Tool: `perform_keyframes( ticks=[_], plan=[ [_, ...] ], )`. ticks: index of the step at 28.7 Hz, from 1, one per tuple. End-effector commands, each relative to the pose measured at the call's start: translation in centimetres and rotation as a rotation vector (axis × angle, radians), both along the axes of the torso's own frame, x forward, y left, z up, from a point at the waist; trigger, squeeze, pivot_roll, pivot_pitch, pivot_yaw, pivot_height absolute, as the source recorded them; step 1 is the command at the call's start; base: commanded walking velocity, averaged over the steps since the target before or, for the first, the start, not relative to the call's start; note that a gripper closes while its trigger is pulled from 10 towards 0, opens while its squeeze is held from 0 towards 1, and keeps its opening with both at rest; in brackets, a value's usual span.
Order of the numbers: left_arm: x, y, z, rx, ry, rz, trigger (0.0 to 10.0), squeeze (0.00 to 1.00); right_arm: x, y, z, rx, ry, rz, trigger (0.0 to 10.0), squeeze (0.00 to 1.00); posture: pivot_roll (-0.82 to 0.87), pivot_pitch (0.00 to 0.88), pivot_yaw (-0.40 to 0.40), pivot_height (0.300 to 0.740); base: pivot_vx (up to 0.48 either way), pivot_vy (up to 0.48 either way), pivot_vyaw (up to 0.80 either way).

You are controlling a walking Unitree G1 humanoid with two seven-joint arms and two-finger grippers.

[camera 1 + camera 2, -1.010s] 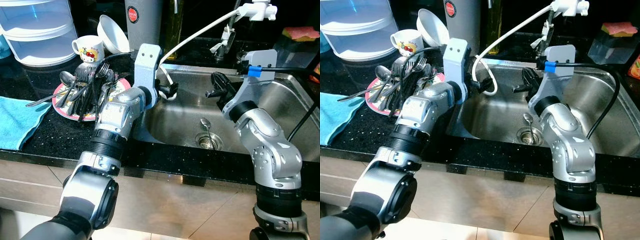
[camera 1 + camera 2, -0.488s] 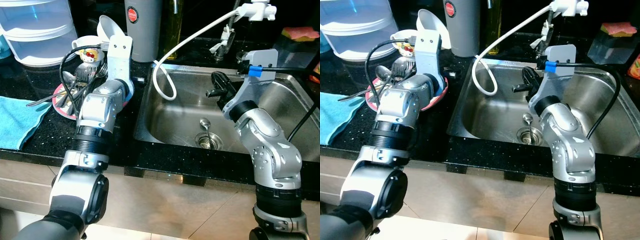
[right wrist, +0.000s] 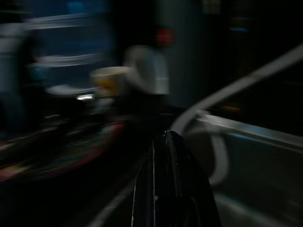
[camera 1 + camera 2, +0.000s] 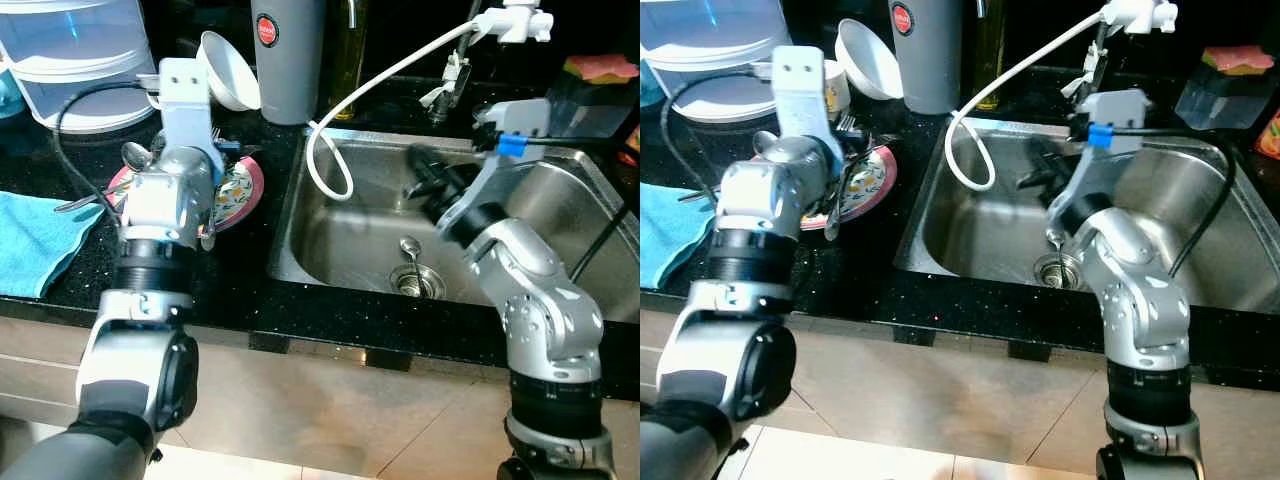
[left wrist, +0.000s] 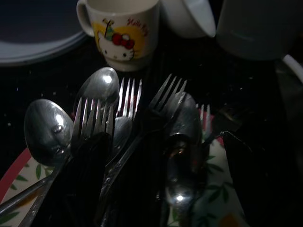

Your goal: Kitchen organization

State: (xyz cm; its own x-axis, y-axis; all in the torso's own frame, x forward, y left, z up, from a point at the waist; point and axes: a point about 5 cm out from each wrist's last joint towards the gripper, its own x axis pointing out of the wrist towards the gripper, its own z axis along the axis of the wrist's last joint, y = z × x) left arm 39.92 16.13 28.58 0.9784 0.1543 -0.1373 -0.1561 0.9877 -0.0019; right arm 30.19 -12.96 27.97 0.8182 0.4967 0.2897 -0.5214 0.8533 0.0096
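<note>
A floral plate with a red rim [image 4: 245, 185] lies on the black counter left of the sink, heaped with several forks and spoons [image 5: 137, 113]. Behind it stand a cartoon mug [image 5: 124, 33] and a tilted white bowl [image 4: 228, 70]. My left gripper [image 5: 161, 142] hovers low over the cutlery heap, open, with its black fingers [image 5: 90, 179] on either side of the handles. My right gripper [image 4: 420, 180] is above the steel sink [image 4: 560, 220], blurred by motion; in its wrist view the fingers [image 3: 170, 184] lie together, holding nothing. A lone spoon [image 4: 408, 247] rests by the drain.
A white hose [image 4: 330, 170] loops from the tap over the sink's left rim. A grey canister [image 4: 290, 50] and a stack of clear plastic containers [image 4: 70, 60] stand at the back. A blue towel [image 4: 35, 235] lies at the counter's left front.
My left arm has swung left from the sink's edge to above the plate of cutlery. My right gripper has shifted slightly left over the sink and is now blurred.
</note>
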Motion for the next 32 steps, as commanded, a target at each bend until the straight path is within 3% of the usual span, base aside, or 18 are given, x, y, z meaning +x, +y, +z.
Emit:
perform_keyframes(
  ticks=[1, 7, 17, 18, 19, 22, 25, 26, 27, 29, 32],
  plan=[
    [0.2, 0.7, 0.1, -0.002, 0.0, 0.019, 10.0, 0.0, -0.5, 0.6, -0.1, -0.016, 0.003, 0.053, 10.0, 0.0, 0.06, 0.058, 0.02, 0.74, 0.0, 0.0, 0.0],
    [0.8, 1.6, -0.5, -0.03, 0.03, 0.02, 10.0, 0.0, -1.1, 1.7, -0.3, -0.021, 0.002, 0.138, 10.0, 0.0, 0.06, 0.066, 0.02, 0.74, 0.0, 0.0, 0.0],
    [1.5, 1.8, -1.3, -0.223, 0.076, -0.067, 10.0, 0.0, -0.9, 1.5, -0.3, -0.031, 0.011, 0.125, 10.0, 0.0, 0.05, 0.079, 0.015, 0.74, 0.0, 0.0, 0.0],
    [1.6, 2.0, -1.4, -0.24, 0.081, -0.069, 7.1, 0.0, -0.8, 1.4, -0.2, -0.031, 0.007, 0.116, 10.0, 0.0, 0.05, 0.083, 0.014, 0.74, 0.0, 0.0, 0.0],
    [1.6, 2.1, -1.4, -0.24, 0.081, -0.062, 7.1, 0.0, -0.8, 1.4, -0.2, -0.03, 0.006, 0.113, 10.0, 0.0, 0.05, 0.083, 0.014, 0.74, 0.0, 0.0, 0.0],
    [1.6, 2.7, -1.4, -0.235, 0.081, -0.03, 4.9, 0.0, -0.7, 1.2, -0.1, -0.022, 0.007, 0.097, 10.0, 0.0, 0.05, 0.087, 0.014, 0.74, 0.0, 0.0, 0.0],
    [1.7, 2.8, -1.5, -0.247, 0.089, -0.027, 4.2, 0.0, -0.7, 1.1, -0.1, -0.02, 0.008, 0.094, 10.0, 0.0, 0.05, 0.089, 0.014, 0.74, 0.0, 0.0, 0.0],
    [1.7, 2.8, -1.6, -0.25, 0.093, -0.025, 3.1, 0.0, -0.7, 1.1, -0.1, -0.02, 0.009, 0.093, 10.0, 0.0, 0.05, 0.089, 0.014, 0.74, 0.0, 0.0, 0.0],
    [1.7, 2.8, -1.8, -0.264, 0.102, -0.031, 0.5, 0.0, -0.7, 1.1, -0.1, -0.019, 0.01, 0.09, 10.0, 0.0, 0.05, 0.089, 0.014, 0.74, 0.0, 0.0, 0.0],
    [1.7, 2.8, -1.9, -0.264, 0.106, -0.029, 0.0, 0.0, -0.7, 1.1, -0.1, -0.018, 0.01, 0.088, 10.0, 0.0, 0.05, 0.089, 0.014, 0.74, 0.0, 0.0, 0.0],
    [1.7, 2.8, -2.0, -0.273, 0.113, -0.03, 0.0, 0.0, -0.6, 1.1, -0.1, -0.016, 0.009, 0.086, 10.0, 0.0, 0.05, 0.091, 0.012, 0.74, 0.0, 0.0, 0.0]
  ],
)
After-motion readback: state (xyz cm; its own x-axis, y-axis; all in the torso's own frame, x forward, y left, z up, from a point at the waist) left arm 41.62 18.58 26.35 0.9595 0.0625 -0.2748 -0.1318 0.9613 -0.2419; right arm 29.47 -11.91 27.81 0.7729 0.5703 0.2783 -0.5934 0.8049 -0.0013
